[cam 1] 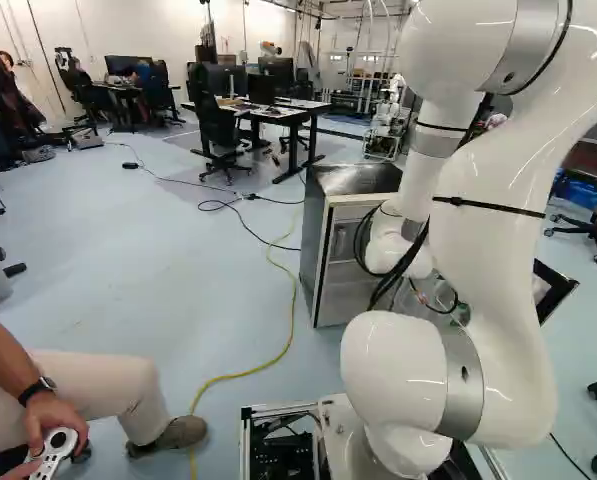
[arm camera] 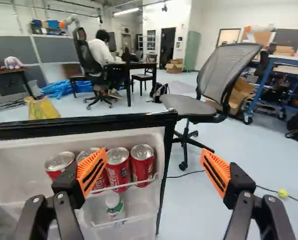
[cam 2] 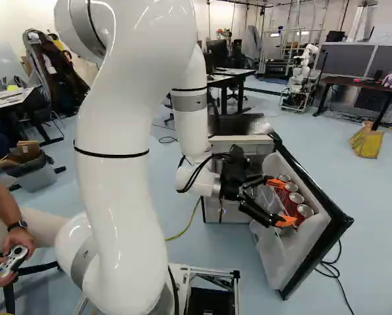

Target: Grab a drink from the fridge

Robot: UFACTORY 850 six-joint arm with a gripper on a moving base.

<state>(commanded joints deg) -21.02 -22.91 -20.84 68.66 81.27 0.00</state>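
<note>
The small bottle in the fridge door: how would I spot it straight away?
Find the low fridge with a dark top, its black-edged door open. Along the door's white inside stands a row of red metal cans with silver tops. One rack lower is the small bottle, set apart by its white cap and green label.

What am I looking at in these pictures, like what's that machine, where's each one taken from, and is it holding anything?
The machine is a white robot arm ending in a black gripper with orange pads. The left and right base views look past it from behind, on either side; the wrist view looks along the gripper. Ahead is a small fridge with its door open. Four red cans stand in a door shelf, with a small bottle below them. The fingers are spread wide, and nothing is held. Close by, a person's hands hold a game-style controller.
</note>
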